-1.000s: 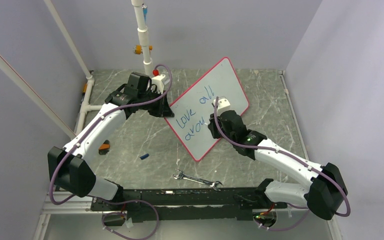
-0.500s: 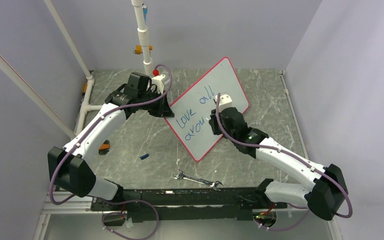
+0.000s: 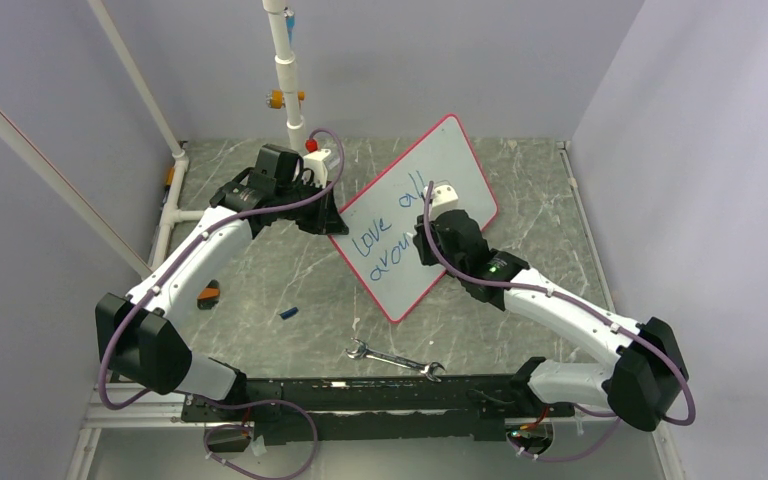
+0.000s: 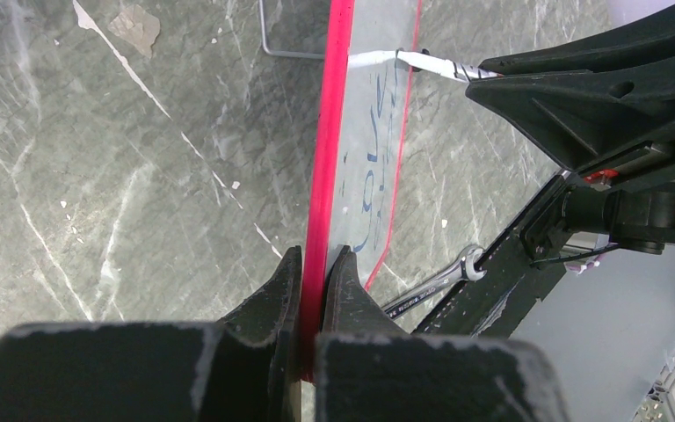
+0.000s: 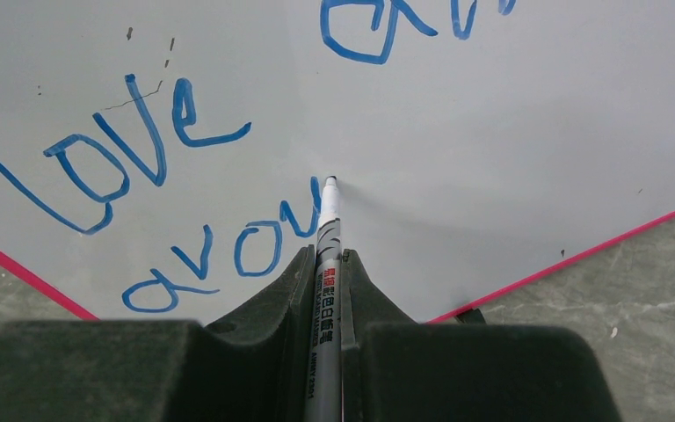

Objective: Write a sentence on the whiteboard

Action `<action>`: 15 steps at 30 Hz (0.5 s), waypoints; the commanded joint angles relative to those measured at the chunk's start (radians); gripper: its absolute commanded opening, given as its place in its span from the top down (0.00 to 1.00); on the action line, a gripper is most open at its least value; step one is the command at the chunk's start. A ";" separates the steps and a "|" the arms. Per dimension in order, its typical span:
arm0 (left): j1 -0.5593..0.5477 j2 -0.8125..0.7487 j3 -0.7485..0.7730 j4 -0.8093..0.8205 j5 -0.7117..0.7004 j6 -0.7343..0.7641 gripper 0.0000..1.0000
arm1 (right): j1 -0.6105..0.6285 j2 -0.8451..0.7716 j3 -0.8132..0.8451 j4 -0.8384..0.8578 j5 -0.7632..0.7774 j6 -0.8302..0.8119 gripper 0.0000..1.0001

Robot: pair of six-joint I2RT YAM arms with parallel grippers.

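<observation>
The whiteboard (image 3: pixel 450 160) is pinched by its rim in the left gripper (image 4: pixel 318 259), while a marker (image 5: pixel 329 211) clamped in the right gripper (image 5: pixel 326 257) is held against the blue writing (image 5: pixel 145 132).

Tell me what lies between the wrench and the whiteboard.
Nothing but bare tabletop, as the top view shows; the wrench lies clear of the whiteboard.

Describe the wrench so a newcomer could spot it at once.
Find the grey marbled table, then its near edge by the black rail. The wrench lies flat there, nearer than the whiteboard. It alone is long, silvery metal; the blue scrap to its left is short.
</observation>
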 commanded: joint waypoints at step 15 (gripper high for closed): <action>0.011 0.036 -0.020 -0.128 -0.406 0.168 1.00 | -0.005 -0.060 -0.101 0.038 -0.008 0.042 1.00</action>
